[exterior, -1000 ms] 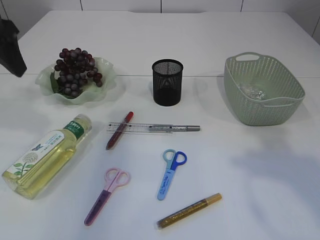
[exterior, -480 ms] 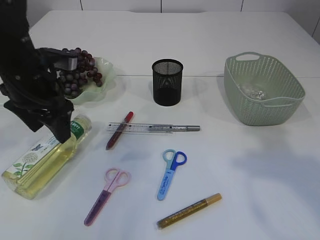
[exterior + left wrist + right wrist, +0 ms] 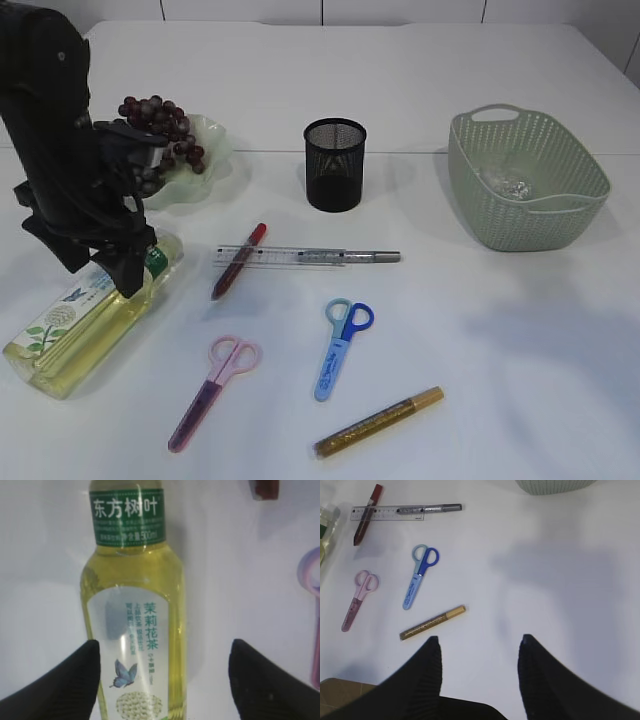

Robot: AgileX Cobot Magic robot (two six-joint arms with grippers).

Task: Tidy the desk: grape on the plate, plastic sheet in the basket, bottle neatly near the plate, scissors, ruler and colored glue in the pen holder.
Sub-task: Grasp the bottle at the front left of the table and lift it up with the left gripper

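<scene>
- The jasmine tea bottle [image 3: 90, 310] lay on its side just in front of the green plate [image 3: 215, 140], cap end toward the plate, full of yellow tea by the look of it.
- Left gripper [image 3: 162, 680] hung right over the bottle's label with its jaws spread wider than the body, 1 finger on each side, nothing gripped.
- Right gripper [image 3: 479, 672] was parted too and empty, well away from the bottle, above bare table near the gold glitter glue pen [image 3: 432, 623].
- My guess on handling: a full bottle like that was going to be fairly heavy, and the smooth squarish plastic looked slippery but not prone to rolling.
- I'd have grabbed it across the labelled mid-body, where it's widest and roughly balanced, not the narrow neck.
- Thin plastic probably gives a bit, so firm squeeze, not a crushing one.
- Grapes [image 3: 150, 125] already sat on the plate.
</scene>
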